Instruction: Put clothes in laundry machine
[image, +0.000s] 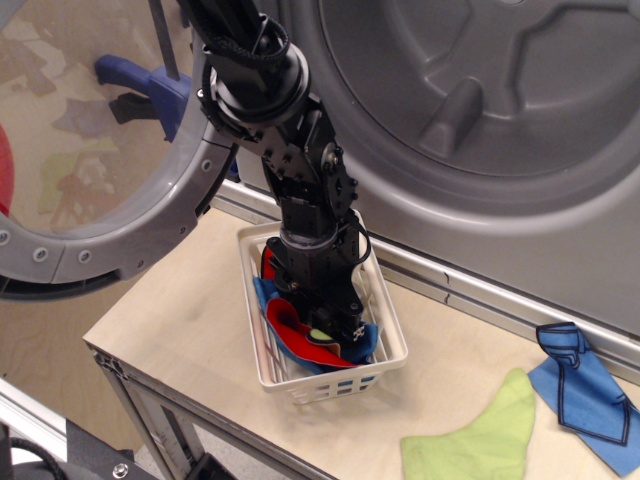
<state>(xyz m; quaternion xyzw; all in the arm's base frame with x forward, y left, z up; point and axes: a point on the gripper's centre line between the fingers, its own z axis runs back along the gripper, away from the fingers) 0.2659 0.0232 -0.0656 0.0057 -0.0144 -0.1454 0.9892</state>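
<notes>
My black gripper (326, 330) reaches down into the small white slatted basket (336, 384) on the table. Its tip is buried among a red cloth (290, 330) and a blue cloth (262, 293), with a speck of the green sock (320, 335) showing at the tip. The jaws are hidden by the gripper body and the cloth. The grey laundry machine's drum (480, 90) is open above and behind. Its round door (190, 200) is swung open to the left.
A lime green cloth (480, 440) and a blue black-outlined cloth (585, 395) lie on the table at the right. The table's front edge (150, 375) runs close to the basket. A blue clamp (150, 85) shows through the door window.
</notes>
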